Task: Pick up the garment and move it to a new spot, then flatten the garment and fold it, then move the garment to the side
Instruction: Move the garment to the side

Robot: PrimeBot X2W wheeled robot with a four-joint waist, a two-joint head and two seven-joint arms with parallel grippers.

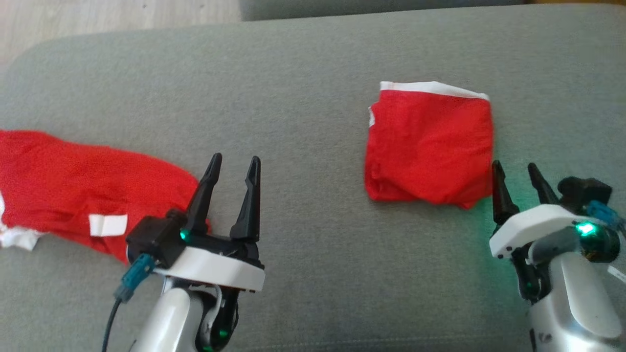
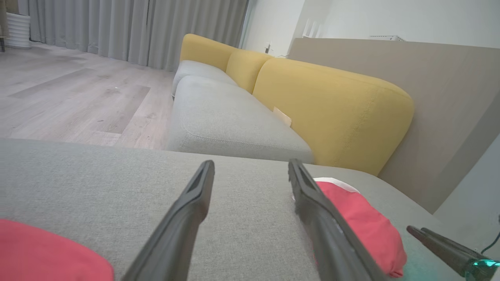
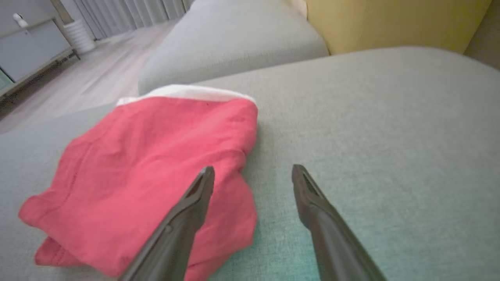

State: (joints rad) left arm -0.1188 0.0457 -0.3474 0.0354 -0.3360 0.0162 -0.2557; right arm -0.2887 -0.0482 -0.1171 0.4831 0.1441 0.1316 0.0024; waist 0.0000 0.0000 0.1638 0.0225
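The folded red fabric garment (image 1: pixel 429 146) seems finished (another rumpled red cloth (image 1: pixel 73 181) waits); left gripper (image 1: pixel 235 158) and right gripper (image 1: pixel 514 165) are spread, empty.

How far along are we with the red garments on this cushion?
Done: one folded garment lies as a square on the grey cushion, right side. In hand: nothing; the left gripper and right gripper both stand open and empty. Left: the unfolded garment by the left gripper lies loose, so it needs picking up, flattening, folding and moving aside.
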